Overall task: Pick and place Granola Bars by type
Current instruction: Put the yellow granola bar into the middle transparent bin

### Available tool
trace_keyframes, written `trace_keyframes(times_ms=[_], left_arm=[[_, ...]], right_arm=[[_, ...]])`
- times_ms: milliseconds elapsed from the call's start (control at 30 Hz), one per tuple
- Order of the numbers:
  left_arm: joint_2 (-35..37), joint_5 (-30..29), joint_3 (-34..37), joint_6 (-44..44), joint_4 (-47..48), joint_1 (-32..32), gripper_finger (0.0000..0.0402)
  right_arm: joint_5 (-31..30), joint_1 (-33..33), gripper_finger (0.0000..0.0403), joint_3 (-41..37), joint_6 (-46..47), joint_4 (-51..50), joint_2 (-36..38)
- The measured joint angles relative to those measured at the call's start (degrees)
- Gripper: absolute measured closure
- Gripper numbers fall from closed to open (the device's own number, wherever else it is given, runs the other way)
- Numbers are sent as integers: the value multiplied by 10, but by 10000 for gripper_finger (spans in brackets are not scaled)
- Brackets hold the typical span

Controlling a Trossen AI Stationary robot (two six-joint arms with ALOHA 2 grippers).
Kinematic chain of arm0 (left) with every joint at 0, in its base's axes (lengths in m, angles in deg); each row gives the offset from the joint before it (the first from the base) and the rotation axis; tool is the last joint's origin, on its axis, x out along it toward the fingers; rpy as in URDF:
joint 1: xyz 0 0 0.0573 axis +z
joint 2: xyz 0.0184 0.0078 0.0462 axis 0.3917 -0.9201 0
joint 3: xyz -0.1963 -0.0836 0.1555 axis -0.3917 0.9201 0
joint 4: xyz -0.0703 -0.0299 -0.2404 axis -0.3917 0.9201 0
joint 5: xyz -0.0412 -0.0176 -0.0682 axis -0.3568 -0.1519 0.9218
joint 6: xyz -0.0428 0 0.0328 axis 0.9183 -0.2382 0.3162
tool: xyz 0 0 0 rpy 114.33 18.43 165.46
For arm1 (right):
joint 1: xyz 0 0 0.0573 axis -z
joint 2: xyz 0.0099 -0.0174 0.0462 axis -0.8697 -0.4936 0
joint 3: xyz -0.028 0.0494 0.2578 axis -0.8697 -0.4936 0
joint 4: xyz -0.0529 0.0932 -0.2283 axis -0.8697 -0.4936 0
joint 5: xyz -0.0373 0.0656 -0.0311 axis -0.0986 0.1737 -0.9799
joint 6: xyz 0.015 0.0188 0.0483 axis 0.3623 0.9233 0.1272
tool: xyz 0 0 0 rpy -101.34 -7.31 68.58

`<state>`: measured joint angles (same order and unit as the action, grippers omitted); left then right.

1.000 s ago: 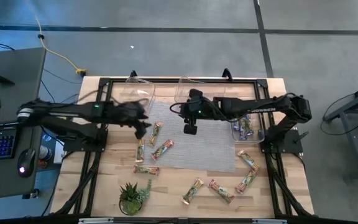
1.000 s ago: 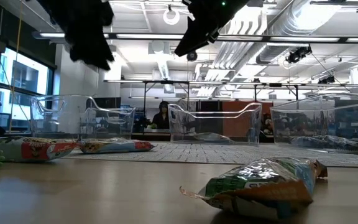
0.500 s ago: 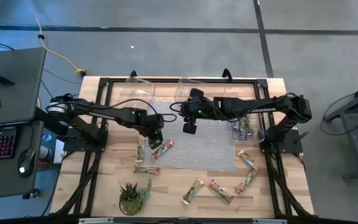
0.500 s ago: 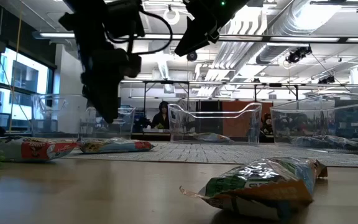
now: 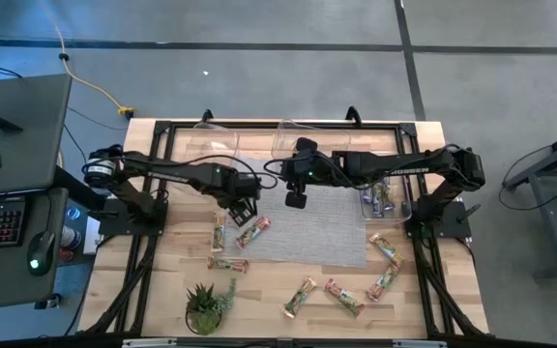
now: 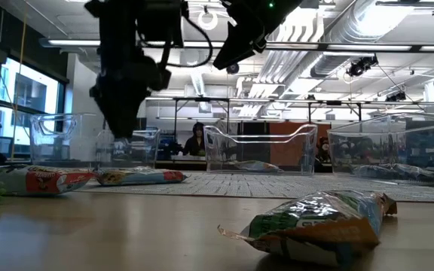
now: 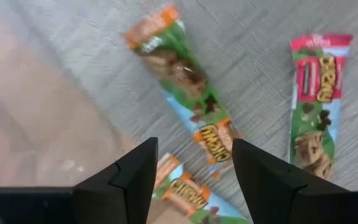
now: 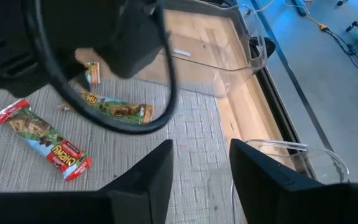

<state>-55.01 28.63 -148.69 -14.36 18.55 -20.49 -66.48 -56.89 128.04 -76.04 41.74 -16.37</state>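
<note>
Granola bars lie scattered on the grey mat (image 5: 307, 227) and the wood. My left gripper (image 5: 245, 204) (image 7: 194, 155) hovers open just above a green-orange bar (image 7: 185, 93) that lies flat on the mat. A red-pink bar (image 7: 312, 102) (image 5: 254, 232) and another green-orange bar (image 7: 182, 190) (image 5: 219, 233) lie close by. My right gripper (image 5: 296, 199) (image 8: 201, 162) hangs open and empty above the mat's far middle. More bars (image 5: 343, 297) lie near the table's near edge, and blue-purple ones sit in the right tub (image 5: 384, 199).
Two clear tubs (image 5: 217, 145) (image 5: 303, 138) stand at the far edge, a third at the mat's right end. A small potted plant (image 5: 204, 306) stands at the near left. Black frame rails (image 5: 153, 174) run along the table's sides. Bare mat lies between the grippers and the right tub.
My left gripper has come down, from high over the mat's left corner to just above the green-orange bar. No bar has moved.
</note>
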Motion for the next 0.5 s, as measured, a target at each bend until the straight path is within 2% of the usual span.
trace_keyframes(times_ms=[133,333,500], left_arm=[[0,-11,-39,26,32,-4,200],[-6,-17,-47,37,26,-25,200],[-34,-37,-46,-66,7,-59,200]], right_arm=[[0,0,263,0,-1,-3,0],[0,1,261,0,-2,-26,0],[0,2,262,0,-2,-48,0]])
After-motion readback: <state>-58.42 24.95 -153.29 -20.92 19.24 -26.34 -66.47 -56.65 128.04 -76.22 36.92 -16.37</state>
